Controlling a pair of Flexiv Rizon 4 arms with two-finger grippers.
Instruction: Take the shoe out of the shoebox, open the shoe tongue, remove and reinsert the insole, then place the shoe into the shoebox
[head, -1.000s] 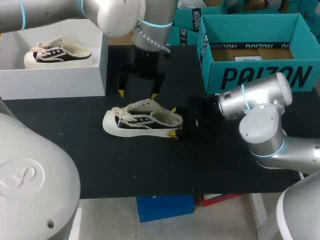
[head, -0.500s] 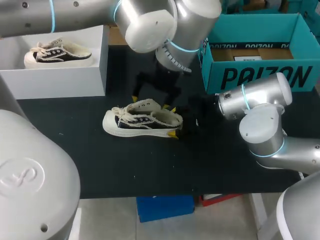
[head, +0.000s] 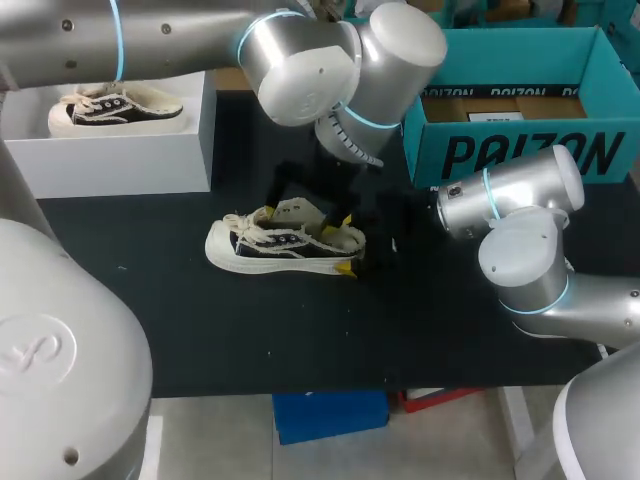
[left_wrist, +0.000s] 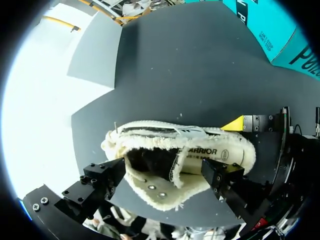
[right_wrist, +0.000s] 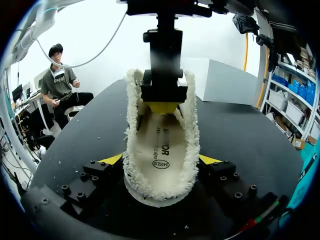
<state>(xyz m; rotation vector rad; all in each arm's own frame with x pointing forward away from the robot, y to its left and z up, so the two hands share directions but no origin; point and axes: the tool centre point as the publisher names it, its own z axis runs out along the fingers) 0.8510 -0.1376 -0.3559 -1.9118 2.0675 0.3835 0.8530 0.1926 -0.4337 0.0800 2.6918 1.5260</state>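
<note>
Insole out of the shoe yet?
No: the right wrist view shows the insole lying flat inside the shoe.

**Left arm from above, right arm low**

The left arm comes in from the far left, its wrist bent downward. The left gripper points down with its fingers spread. The right arm lies folded low, and the right gripper pinches the shoe heel from both sides.

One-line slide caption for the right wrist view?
Right gripper holds the cream fleece-lined shoe by its heel; left gripper pokes inside.
</note>
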